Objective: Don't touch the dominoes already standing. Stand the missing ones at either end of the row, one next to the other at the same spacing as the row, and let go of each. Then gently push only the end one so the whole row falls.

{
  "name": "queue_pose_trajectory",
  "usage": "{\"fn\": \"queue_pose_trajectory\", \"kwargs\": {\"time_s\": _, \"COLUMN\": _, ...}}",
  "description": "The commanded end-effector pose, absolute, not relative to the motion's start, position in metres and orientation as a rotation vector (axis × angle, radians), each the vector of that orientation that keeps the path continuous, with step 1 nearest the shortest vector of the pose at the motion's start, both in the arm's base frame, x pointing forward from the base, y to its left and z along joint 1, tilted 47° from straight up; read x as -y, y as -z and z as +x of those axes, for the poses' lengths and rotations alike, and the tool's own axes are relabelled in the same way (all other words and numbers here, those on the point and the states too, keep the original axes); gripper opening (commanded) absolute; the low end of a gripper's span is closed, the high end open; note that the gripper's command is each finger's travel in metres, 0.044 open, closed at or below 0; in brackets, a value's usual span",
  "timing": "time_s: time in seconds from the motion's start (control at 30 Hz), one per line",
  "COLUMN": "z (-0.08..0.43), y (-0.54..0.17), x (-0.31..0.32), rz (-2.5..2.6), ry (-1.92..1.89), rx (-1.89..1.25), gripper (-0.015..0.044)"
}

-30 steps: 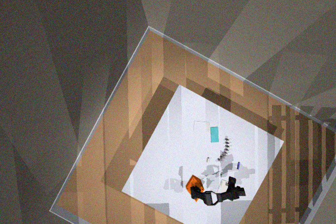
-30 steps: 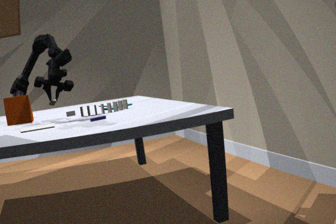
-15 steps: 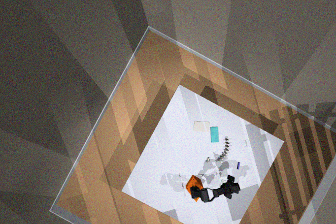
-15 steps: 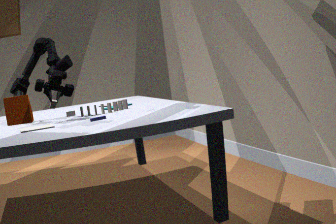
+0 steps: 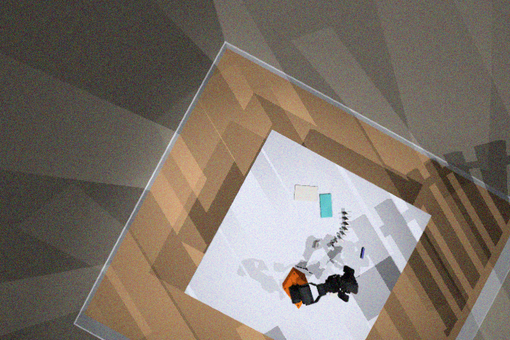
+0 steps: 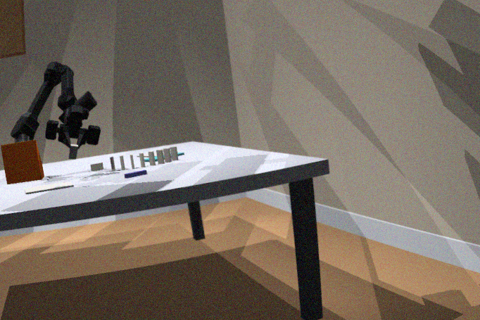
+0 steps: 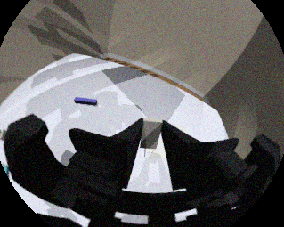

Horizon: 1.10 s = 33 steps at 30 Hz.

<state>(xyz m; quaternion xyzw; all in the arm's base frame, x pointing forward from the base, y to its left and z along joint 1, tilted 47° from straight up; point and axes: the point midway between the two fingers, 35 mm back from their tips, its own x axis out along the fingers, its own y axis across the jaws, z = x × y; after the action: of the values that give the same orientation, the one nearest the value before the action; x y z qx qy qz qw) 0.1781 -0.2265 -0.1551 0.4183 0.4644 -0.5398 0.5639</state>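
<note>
My gripper (image 6: 74,145) (image 7: 151,122) is shut on a grey-beige domino (image 6: 72,152) (image 7: 150,137), held above the table left of the row in the exterior view. In the top view the arm hides its fingertips. Several grey dominoes stand in a curved row, with one end domino (image 5: 344,212) (image 6: 174,153) near the teal block and the other end domino (image 5: 333,243) (image 6: 112,163) toward the arm. Another grey domino (image 5: 315,243) (image 6: 96,167) stands apart from that end, lower than the row, apparently on its side.
A purple-blue bar (image 5: 362,252) (image 6: 135,174) (image 7: 85,101) lies beside the row. A teal block (image 5: 325,205) and a cream block (image 5: 305,193) lie flat near the far end. An orange box (image 5: 293,281) (image 6: 22,162) stands by the arm's base. A pale flat strip (image 6: 48,188) lies near it.
</note>
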Motion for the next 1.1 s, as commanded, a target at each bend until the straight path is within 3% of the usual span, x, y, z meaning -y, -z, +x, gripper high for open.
{"fn": "queue_pose_trajectory", "kwargs": {"time_s": 0.0, "z": 0.178, "y": 0.147, "x": 0.225, "rz": 0.952, "ry": 1.304, "rx": -1.013, "gripper": 0.0107}}
{"fn": "queue_pose_trajectory", "kwargs": {"time_s": 1.07, "z": 0.169, "y": 0.091, "x": 0.206, "rz": 0.842, "ry": 1.406, "rx": -0.499, "gripper": 0.0107}}
